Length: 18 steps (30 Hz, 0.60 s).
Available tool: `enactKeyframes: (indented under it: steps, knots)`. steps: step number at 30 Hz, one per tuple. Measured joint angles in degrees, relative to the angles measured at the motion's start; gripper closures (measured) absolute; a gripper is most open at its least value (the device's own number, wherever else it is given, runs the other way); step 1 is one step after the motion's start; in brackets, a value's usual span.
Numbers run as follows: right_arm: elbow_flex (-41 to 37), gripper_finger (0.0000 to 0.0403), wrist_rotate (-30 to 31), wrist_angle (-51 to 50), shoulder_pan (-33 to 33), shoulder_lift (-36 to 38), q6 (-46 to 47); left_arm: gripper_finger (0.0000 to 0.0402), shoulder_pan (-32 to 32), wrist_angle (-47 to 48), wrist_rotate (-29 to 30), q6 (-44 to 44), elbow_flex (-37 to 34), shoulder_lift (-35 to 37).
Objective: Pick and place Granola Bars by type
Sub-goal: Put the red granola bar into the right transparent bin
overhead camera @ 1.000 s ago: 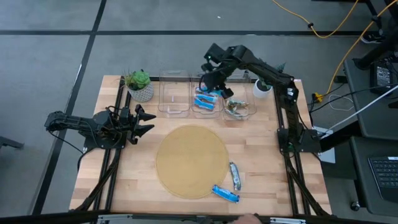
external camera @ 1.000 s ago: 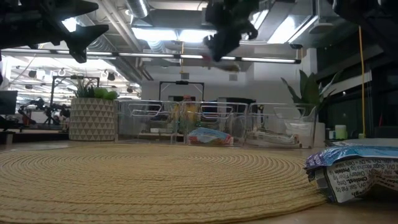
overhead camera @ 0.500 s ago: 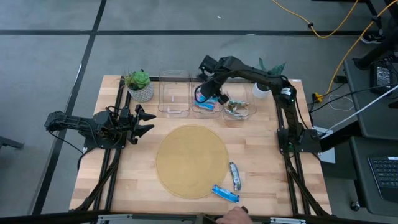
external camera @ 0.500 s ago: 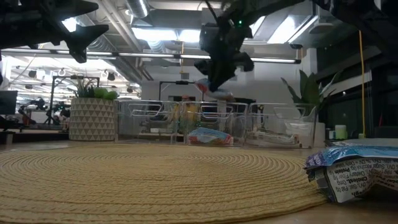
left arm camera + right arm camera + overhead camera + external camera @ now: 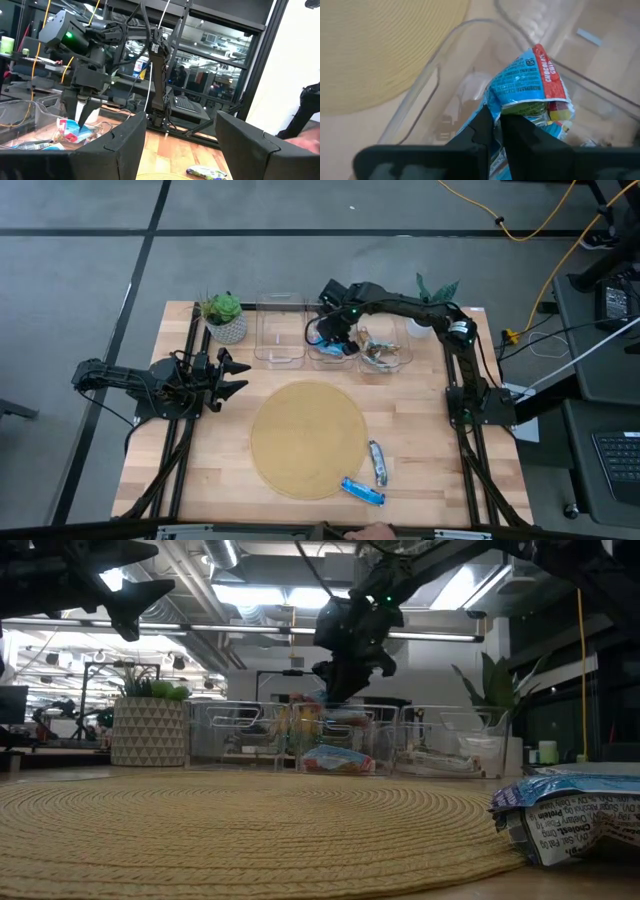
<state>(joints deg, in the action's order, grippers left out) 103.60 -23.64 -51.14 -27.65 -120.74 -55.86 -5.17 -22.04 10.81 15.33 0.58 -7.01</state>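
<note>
My right gripper (image 5: 328, 338) reaches down to just above the middle clear bin (image 5: 331, 356) and is shut on a blue granola bar (image 5: 525, 85) with a red end. More blue bars (image 5: 335, 758) lie in that bin. Silvery green-brown bars (image 5: 380, 354) lie in the bin to its right. One green-brown bar (image 5: 377, 463) and one blue bar (image 5: 362, 492) lie flat on the table by the round mat's near right edge. My left gripper (image 5: 236, 375) waits open above the table's left side, touching nothing. My right gripper pinches the blue bar's wrapper at one end (image 5: 492, 102) between its two fingers, coming from above and pointing down into the bin. The bar sticks out beyond the fingertips (image 5: 482, 122), red end farthest; whether it rests on the bars below, I cannot tell.
A round woven mat (image 5: 308, 438) covers the table's middle. A third clear bin (image 5: 280, 338) stands left of the middle one, with a potted plant (image 5: 225, 317) left of it and another plant (image 5: 425, 320) at the far right. A person's hand (image 5: 370, 532) shows at the near edge.
My right gripper has come down from high above the bins to just above the middle bin, shifting slightly toward the near edge, with the blue bar still held in its shut fingers.
</note>
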Motion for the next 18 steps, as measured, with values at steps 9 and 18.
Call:
enactKeyframes:
  steps: [9,18]
  knots:
    - [0.1,0.0362,2.8,0.3,1.8,-2.9,4.7,0.0176,0.0,0.0,0.0,0.0,0.0,0.0]
    - [0.1,0.0362,5.1,0.2,2.8,-4.3,6.4,0.0176,0.0,0.0,-0.1,0.0,0.0,0.0]
